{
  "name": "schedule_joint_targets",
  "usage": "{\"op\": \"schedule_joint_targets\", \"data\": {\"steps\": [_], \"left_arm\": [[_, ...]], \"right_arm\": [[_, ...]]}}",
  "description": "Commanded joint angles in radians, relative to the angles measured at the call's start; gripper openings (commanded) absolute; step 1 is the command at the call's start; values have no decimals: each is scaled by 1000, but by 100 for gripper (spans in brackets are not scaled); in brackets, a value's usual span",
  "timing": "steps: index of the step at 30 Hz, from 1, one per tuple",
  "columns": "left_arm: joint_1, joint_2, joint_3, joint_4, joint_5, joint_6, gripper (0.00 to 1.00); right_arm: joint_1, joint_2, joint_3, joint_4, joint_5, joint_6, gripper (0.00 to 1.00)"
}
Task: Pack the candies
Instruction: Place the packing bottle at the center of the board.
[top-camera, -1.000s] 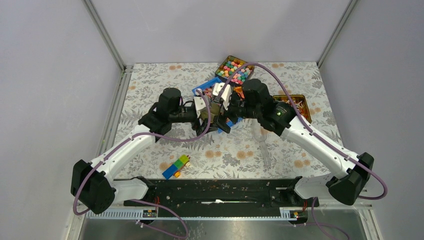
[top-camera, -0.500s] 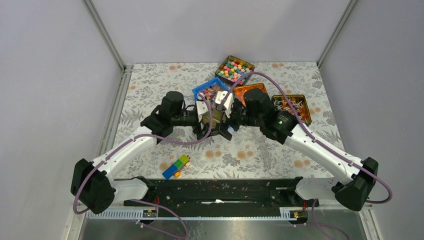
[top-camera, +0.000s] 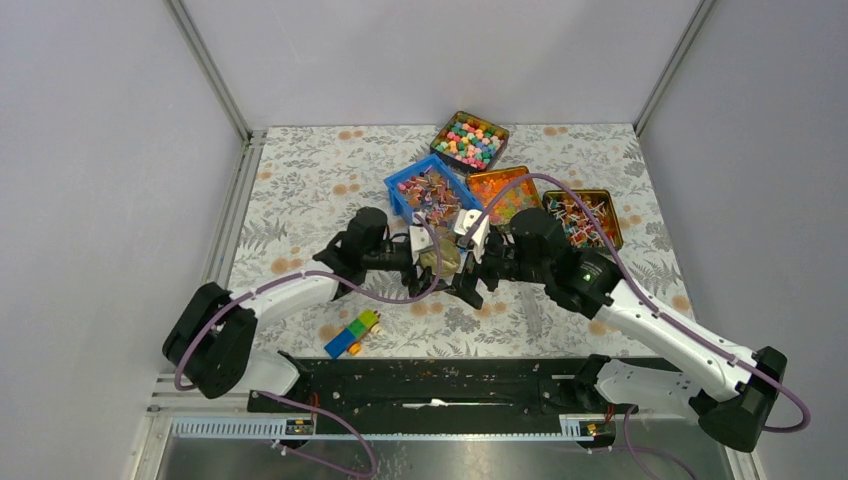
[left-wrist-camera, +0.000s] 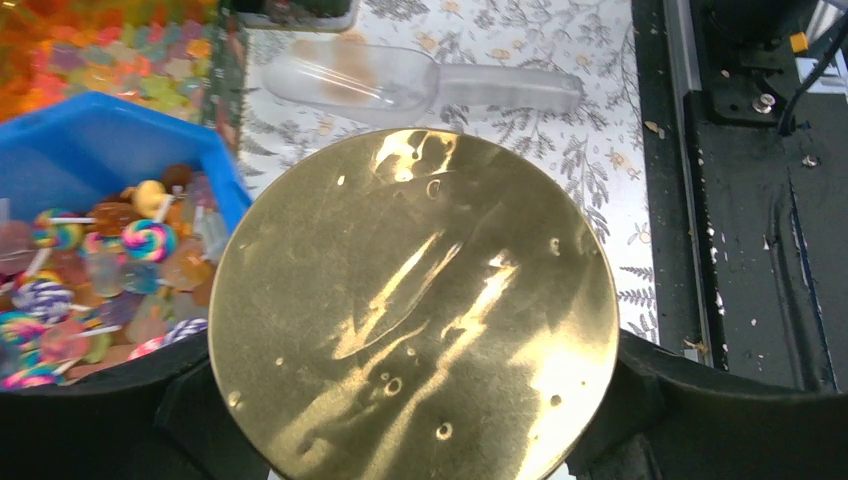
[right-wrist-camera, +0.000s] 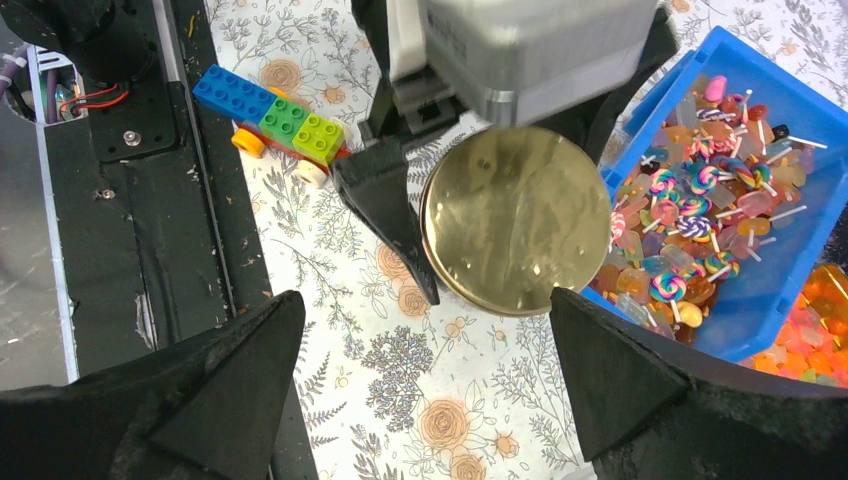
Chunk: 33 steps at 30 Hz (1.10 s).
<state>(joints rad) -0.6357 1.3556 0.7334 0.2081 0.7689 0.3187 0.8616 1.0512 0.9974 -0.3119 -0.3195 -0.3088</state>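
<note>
The candies (top-camera: 580, 213), tiny wrapped sweets in pink, white and brown, lie in a gold tin at the right, seen only in the top view. My left gripper (top-camera: 430, 263) is shut on a round gold tin (top-camera: 444, 257), holding it by its rim just in front of the blue bin (top-camera: 396, 187). The tin's flat gold face fills the left wrist view (left-wrist-camera: 415, 300), where the gripper (left-wrist-camera: 415, 405) clamps it from both sides. My right gripper (top-camera: 470, 277) is open and empty, facing the gold tin (right-wrist-camera: 515, 220); its jaws (right-wrist-camera: 430, 390) stand wide over bare tablecloth.
The blue bin (right-wrist-camera: 760, 290) holds swirl lollipops and small sweets. Behind it stand an orange-filled tin (top-camera: 498, 187) and a tin of coloured balls (top-camera: 470, 138). A clear plastic scoop (left-wrist-camera: 400, 82) lies on the cloth. A toy brick car (top-camera: 353, 333) sits front left.
Both arms have drawn back toward the near edge. My left gripper has lowered the gold tin just in front of the blue bin; my right gripper followed beside it.
</note>
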Motion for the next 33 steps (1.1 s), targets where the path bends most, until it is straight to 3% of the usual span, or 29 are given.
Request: {"op": "schedule_joint_targets", "data": {"steps": [1, 12, 21, 30, 31, 33], "left_arm": [[-38, 42, -28, 217, 48, 4, 38], [-73, 201, -115, 375, -29, -4, 44], [-88, 294, -131, 399, -99, -13, 46], [-93, 297, -160, 404, -133, -30, 72], [-94, 295, -162, 404, -135, -30, 94], [-93, 291, -166, 404, -139, -31, 99]], "right_arm": [[10, -52, -8, -22, 52, 23, 100], [10, -129, -31, -85, 119, 36, 100], [10, -153, -42, -96, 140, 59, 100], [10, -137, -34, -97, 131, 54, 100], [10, -134, -33, -98, 130, 53, 100], [10, -129, -31, -97, 127, 50, 100]]}}
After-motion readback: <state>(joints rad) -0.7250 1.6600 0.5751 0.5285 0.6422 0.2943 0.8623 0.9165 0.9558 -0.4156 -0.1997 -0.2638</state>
